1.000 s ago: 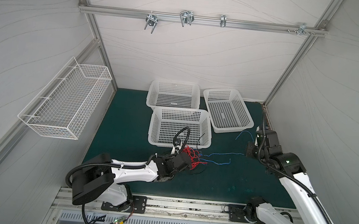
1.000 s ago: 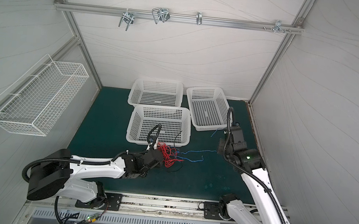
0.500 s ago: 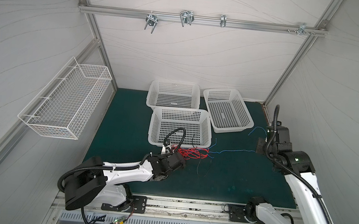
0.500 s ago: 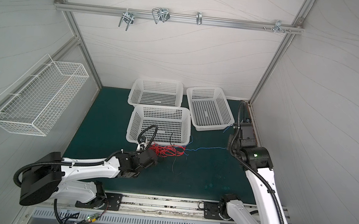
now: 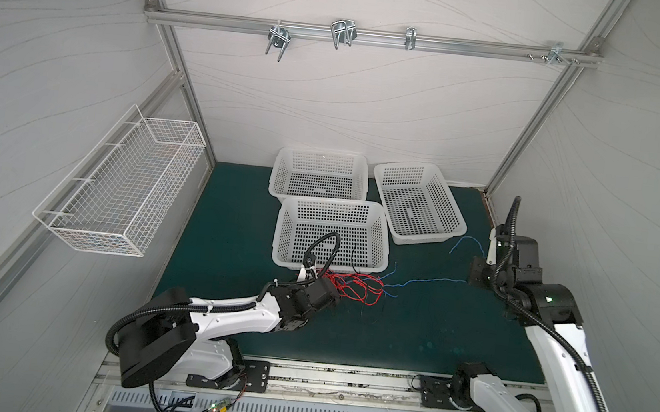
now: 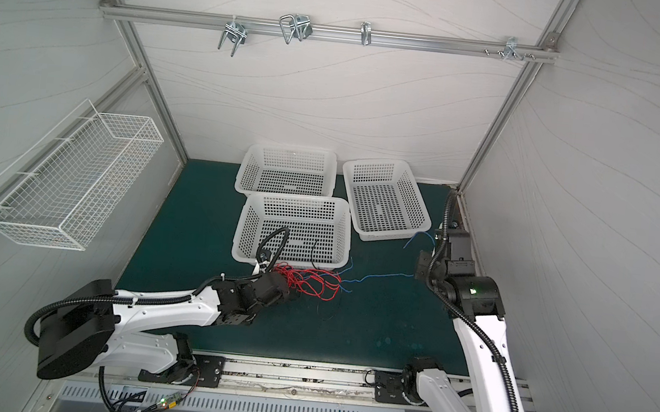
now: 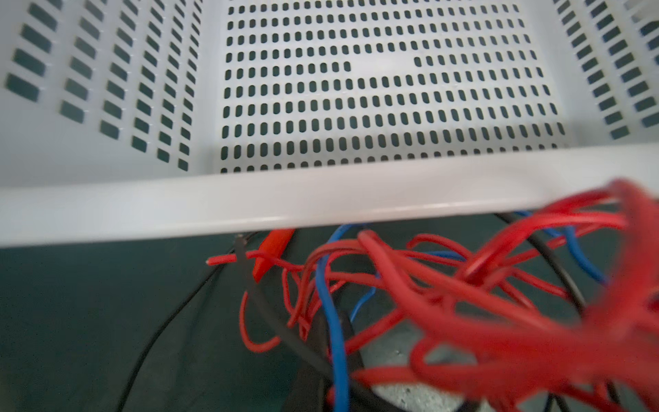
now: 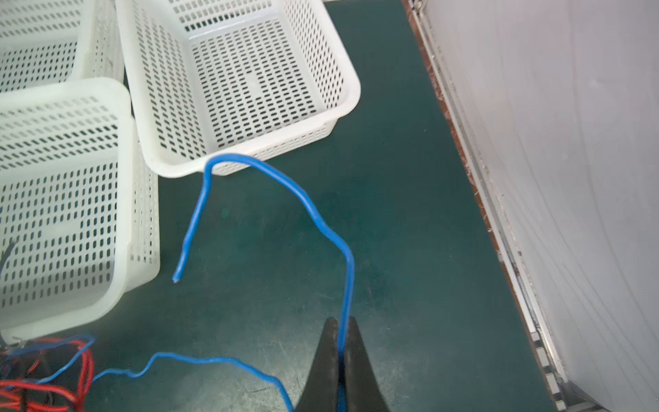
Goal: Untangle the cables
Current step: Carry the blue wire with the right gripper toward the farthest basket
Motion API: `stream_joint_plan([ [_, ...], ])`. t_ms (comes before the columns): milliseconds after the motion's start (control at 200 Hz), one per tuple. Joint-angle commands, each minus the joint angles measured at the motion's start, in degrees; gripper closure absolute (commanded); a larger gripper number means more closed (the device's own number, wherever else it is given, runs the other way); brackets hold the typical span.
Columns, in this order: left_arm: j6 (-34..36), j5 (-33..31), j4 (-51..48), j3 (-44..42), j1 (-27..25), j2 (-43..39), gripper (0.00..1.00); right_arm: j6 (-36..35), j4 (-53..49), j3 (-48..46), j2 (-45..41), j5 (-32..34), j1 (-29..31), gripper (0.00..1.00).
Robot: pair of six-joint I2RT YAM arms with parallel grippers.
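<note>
The cables form a tangle of red wires (image 5: pixel 357 289) (image 6: pixel 313 284) on the green mat, just in front of the front basket. My left gripper (image 5: pixel 331 295) (image 6: pixel 286 288) is shut on the tangle's left end. In the left wrist view red, blue and black cables (image 7: pixel 445 292) cross over the dark jaws and hide most of them. One blue cable (image 5: pixel 425 282) runs from the tangle to my right gripper (image 5: pixel 476 272) (image 8: pixel 341 323), which is shut on it. Its free end (image 8: pixel 194 221) curls beside the right basket. A thin black cable (image 5: pixel 353 255) rises against the front basket.
Three white perforated baskets stand at the back: front (image 5: pixel 282 227), rear (image 5: pixel 278 168), right (image 5: pixel 458 224). A white wire basket (image 5: pixel 121 185) hangs on the left wall. The right arm works close to the right wall (image 8: pixel 535 142). Open mat lies in front of the tangle.
My right gripper has moved right and farther back, drawing the blue cable out of the tangle. The red tangle has spread flatter and wider beside the left gripper, which has shifted slightly.
</note>
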Motion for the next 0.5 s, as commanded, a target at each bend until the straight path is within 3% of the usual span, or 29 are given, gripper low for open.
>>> stream_joint_plan([
  [0,4.8,1.5,3.2,2.3,0.5,2.0,1.0,1.4,4.1,-2.3,-0.6,-3.7,3.5,1.0],
  [160,8.1,4.7,5.8,4.7,0.5,4.5,1.0,3.9,8.8,-5.6,0.7,-6.2,10.1,1.0],
  [495,10.1,11.4,10.6,6.0,0.5,2.6,1.0,12.7,13.4,-7.9,6.0,1.0,23.8,1.0],
])
